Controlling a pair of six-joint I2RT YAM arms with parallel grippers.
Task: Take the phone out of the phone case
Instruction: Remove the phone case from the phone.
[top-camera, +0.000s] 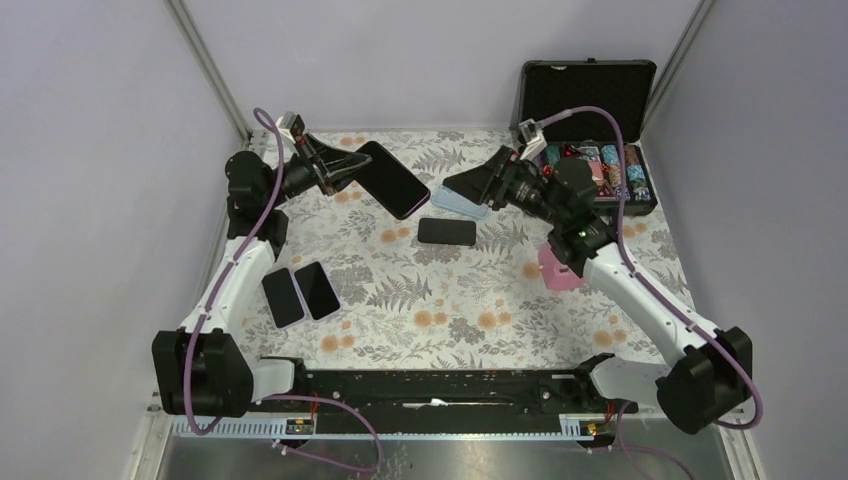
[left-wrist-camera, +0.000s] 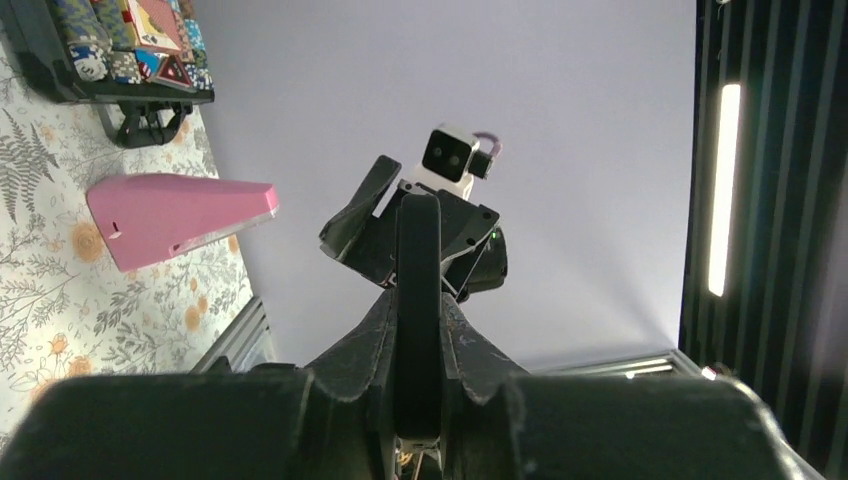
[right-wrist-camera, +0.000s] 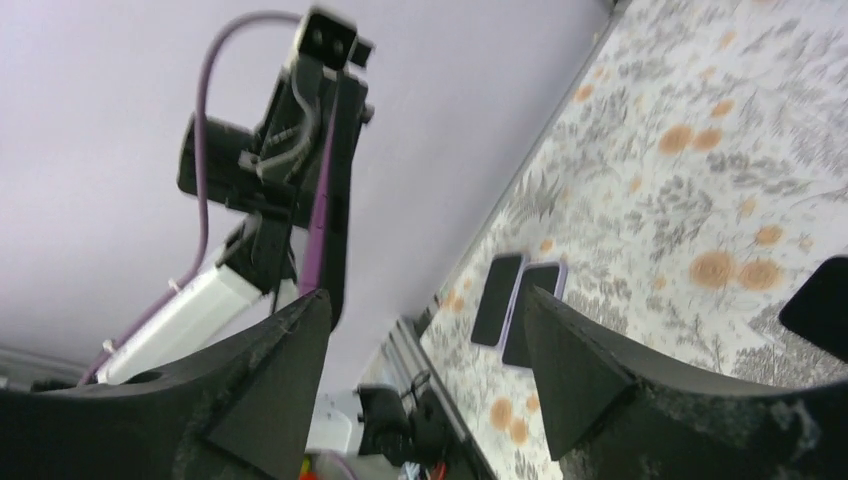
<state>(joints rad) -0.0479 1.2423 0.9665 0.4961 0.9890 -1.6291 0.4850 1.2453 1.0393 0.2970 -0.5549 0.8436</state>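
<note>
Left claw (top-camera: 355, 168) pinches flat glossy black phone (top-camera: 392, 180), purple-edged. Right claw (right-wrist-camera: 425, 305) spread, empty, by pale-blue rounded case (top-camera: 462, 206) on floral-print worktop (top-camera: 450, 300).

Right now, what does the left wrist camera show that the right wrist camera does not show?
Only the left wrist view: the pink object and the open black box holding chips. Only the right wrist view: two phones lying side by side on the table. Both: the phone, seen edge-on and clamped in the left gripper, and the floral cloth that covers the table.
</note>
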